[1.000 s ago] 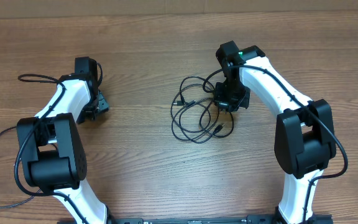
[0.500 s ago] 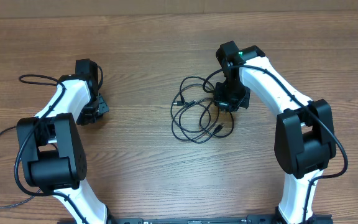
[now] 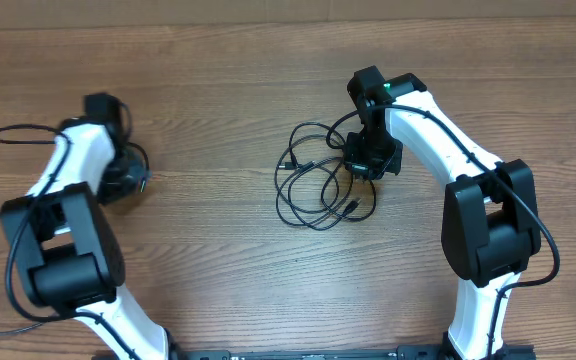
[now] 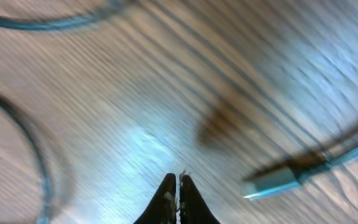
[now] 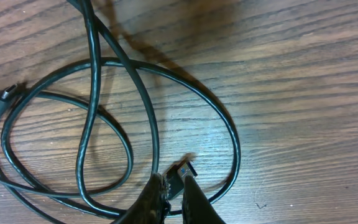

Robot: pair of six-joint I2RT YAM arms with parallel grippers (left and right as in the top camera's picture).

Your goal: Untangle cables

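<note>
The cables [image 3: 318, 185] are thin black cords lying in loose overlapping loops on the wooden table, just left of my right gripper [image 3: 368, 165]. In the right wrist view the loops [image 5: 98, 124] spread left of the jaws. My right gripper [image 5: 174, 182] is shut on a small silver-grey plug tip [image 5: 184, 169] of one cable, low over the table. My left gripper [image 3: 123, 180] is far to the left, apart from the loops. In the blurred left wrist view its jaws [image 4: 178, 182] are shut and empty, and a blurred cord with a light plug tip [image 4: 272, 182] lies to their right.
The thicker black wire [image 3: 18, 132] of the left arm loops over the table's left side. The right arm's base [image 3: 419, 352] stands at the right. The table's far edge [image 3: 288, 22] runs along the top.
My left arm has swung to the left, farther from the cable loops, and its view is motion-blurred. The right arm and the cables have not moved.
</note>
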